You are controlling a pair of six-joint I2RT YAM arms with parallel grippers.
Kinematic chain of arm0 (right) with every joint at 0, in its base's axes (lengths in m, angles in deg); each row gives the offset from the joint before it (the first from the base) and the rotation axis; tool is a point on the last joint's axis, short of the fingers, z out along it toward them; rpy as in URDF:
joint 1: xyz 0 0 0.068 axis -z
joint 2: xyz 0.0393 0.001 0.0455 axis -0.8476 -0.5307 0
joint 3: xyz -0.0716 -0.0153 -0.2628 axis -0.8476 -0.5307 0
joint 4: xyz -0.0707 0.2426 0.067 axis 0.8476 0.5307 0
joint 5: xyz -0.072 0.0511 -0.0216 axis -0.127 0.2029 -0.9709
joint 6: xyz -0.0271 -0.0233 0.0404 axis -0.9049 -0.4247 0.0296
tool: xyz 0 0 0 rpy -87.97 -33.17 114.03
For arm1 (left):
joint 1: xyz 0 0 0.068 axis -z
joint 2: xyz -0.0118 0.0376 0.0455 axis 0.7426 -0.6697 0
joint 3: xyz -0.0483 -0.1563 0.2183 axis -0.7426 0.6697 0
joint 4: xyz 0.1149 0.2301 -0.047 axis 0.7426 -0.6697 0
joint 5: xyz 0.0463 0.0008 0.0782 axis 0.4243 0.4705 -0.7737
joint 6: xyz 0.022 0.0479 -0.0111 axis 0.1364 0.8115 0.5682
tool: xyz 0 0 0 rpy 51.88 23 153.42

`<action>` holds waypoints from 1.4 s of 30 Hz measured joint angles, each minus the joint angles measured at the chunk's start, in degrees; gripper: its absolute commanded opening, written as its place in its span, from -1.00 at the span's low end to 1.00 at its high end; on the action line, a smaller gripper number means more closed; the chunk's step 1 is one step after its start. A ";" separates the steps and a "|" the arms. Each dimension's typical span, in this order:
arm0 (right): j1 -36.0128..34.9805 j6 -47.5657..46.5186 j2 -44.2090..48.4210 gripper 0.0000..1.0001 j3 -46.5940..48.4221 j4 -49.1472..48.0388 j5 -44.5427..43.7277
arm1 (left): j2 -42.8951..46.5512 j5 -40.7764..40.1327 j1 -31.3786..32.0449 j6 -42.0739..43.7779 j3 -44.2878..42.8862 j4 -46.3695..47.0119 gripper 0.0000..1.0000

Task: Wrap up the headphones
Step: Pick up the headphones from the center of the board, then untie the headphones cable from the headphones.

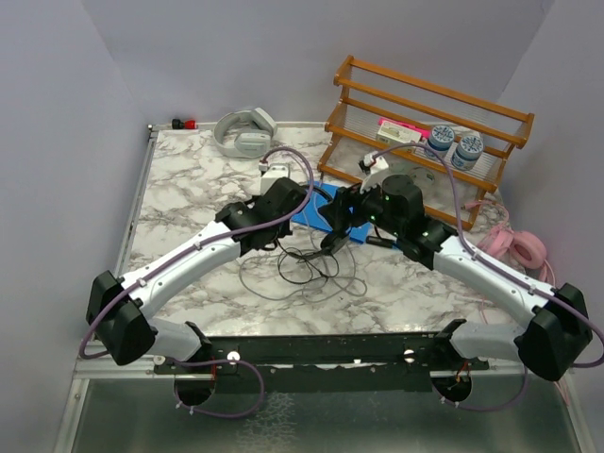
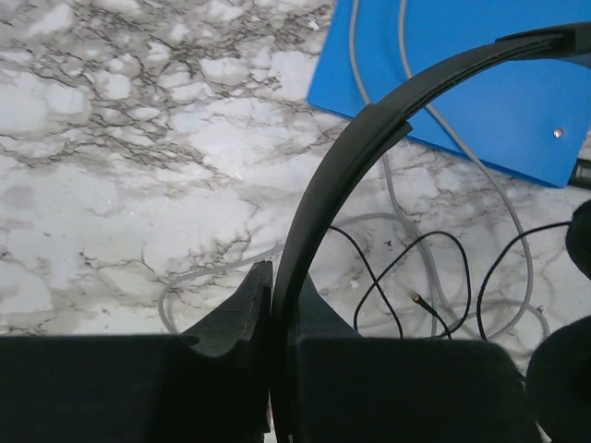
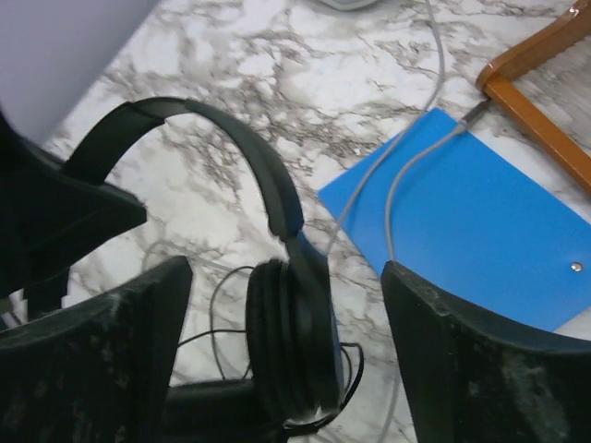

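Marble counter (image 1: 189,198) carrying three pairs of headphones, one blue mat (image 3: 480,221) and one wooden rack (image 1: 429,90).

Pair 1, black headphones (image 3: 268,185): small, with a thin arched band and round padded ear cups. They are raised at the middle of the counter, just beside the mat's near edge. Loose cables (image 1: 302,269), thin black and grey, lie in loops on the marble beneath them.

Pair 2, grey-white headphones (image 1: 243,132): large and thick-banded, lying at the far edge, towards the far-left corner.

Pair 3, pink headphones (image 1: 519,247): lying at the right edge, partly hidden behind the right arm.

Left gripper (image 2: 277,295): fingers pressed together on the band of the black headphones, pinching it edge-on.

Right gripper (image 3: 286,277): fingers spread wide, standing either side of one black ear cup and apart from it.

The rack stands at the far-right corner and holds two blue-lidded jars (image 1: 440,140) (image 1: 469,148) side by side.
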 measured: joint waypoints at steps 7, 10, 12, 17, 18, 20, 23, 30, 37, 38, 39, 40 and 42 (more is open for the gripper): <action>0.00 -0.76 9.09 1.00 -5.40 -3.23 1.01 | 1.03 -0.28 -7.80 0.33 -1.44 -1.16 -1.00; 0.00 -0.83 12.22 0.97 -8.39 -4.11 1.68 | 2.51 0.00 -12.22 -0.22 -1.44 -1.18 -1.00; 0.02 -0.90 13.40 0.88 -10.01 -4.59 3.28 | 3.58 0.52 -14.73 -0.70 -1.46 -1.18 -1.00; 0.00 -2.54 12.17 0.60 -11.41 -6.01 14.60 | 4.26 3.72 -19.76 -1.36 -3.39 -1.64 -1.00; -0.07 -2.78 11.37 0.58 -11.41 -6.67 17.27 | 4.26 4.59 -20.74 -1.36 -4.26 -1.79 -1.00; -0.46 -3.02 9.38 0.58 -11.43 -8.41 22.08 | 4.26 5.66 -21.57 -1.33 -5.70 -1.84 -1.00; -2.21 -3.32 6.73 0.58 -11.72 -11.52 26.36 | 4.42 7.15 -21.66 -1.36 -7.37 -1.75 -1.00; -7.72 -3.15 -0.50 0.58 -11.72 -20.41 28.57 | 4.74 9.46 -21.62 -1.81 -7.74 -1.79 -1.00; -13.05 -1.60 -6.27 0.54 -9.92 -27.71 27.15 | 4.74 10.56 -21.62 -2.91 -7.74 -1.88 -1.00; -13.94 -1.33 -6.69 0.53 -9.62 -28.70 26.69 | 4.76 10.62 -21.62 -3.02 -7.74 -1.90 -1.00; -14.73 -1.14 -7.02 0.53 -9.35 -29.66 26.23 | 4.79 10.67 -21.62 -3.15 -7.74 -1.95 -1.00; -15.34 -0.83 -7.37 0.52 -9.11 -30.53 25.66 | 4.83 10.69 -21.62 -3.26 -7.74 -1.99 -1.00; -16.35 -0.57 -8.31 0.51 -8.83 -32.65 24.41 | 4.98 10.86 -21.62 -3.58 -7.74 -1.99 -1.00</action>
